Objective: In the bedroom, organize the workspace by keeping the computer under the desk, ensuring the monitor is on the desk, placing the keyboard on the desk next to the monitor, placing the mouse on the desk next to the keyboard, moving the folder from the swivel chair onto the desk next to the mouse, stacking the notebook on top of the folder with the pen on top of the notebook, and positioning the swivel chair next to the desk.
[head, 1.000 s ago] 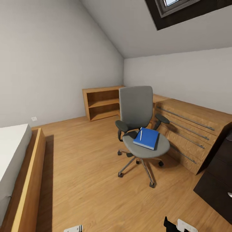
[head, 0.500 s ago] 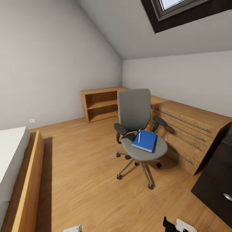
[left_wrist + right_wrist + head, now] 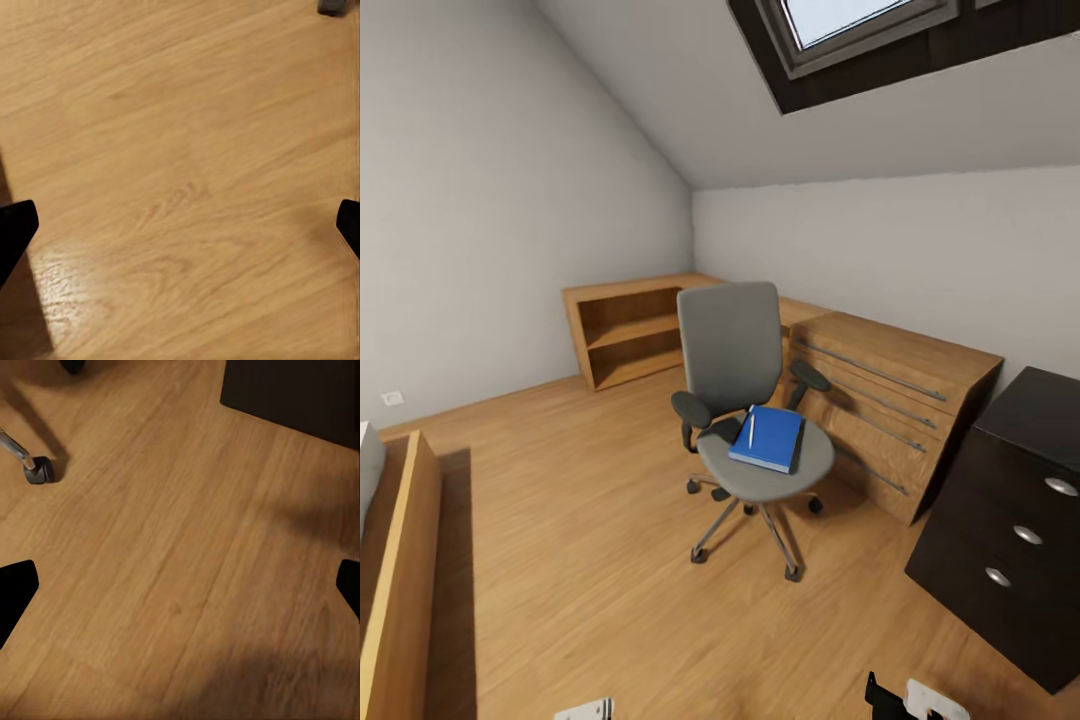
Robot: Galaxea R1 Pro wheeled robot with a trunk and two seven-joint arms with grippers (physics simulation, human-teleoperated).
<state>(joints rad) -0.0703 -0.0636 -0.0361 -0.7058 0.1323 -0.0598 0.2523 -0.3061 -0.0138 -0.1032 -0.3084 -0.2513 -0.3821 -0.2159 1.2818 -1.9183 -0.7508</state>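
The grey swivel chair (image 3: 745, 400) stands in the middle of the bedroom's wood floor. A bright blue folder (image 3: 767, 438) lies on its seat, and a slim white pen (image 3: 750, 431) lies on the folder. At the right edge is the desk's black drawer unit (image 3: 1010, 520) with round silver knobs. My left gripper (image 3: 180, 229) hangs open over bare floor. My right gripper (image 3: 180, 589) is open too, above floor between a chair castor (image 3: 39, 470) and the dark drawer unit (image 3: 300, 390). The computer, monitor, keyboard, mouse and notebook are out of view.
A light wooden dresser (image 3: 890, 400) stands against the far wall right behind the chair. A low wooden shelf (image 3: 625, 330) sits in the corner. A wooden bed frame (image 3: 400, 560) runs along the left. A skylight (image 3: 840, 25) is overhead.
The view has swung to the right, so the chair sits further left in the picture and more of the black drawer unit shows. The chair, folder and pen have not moved.
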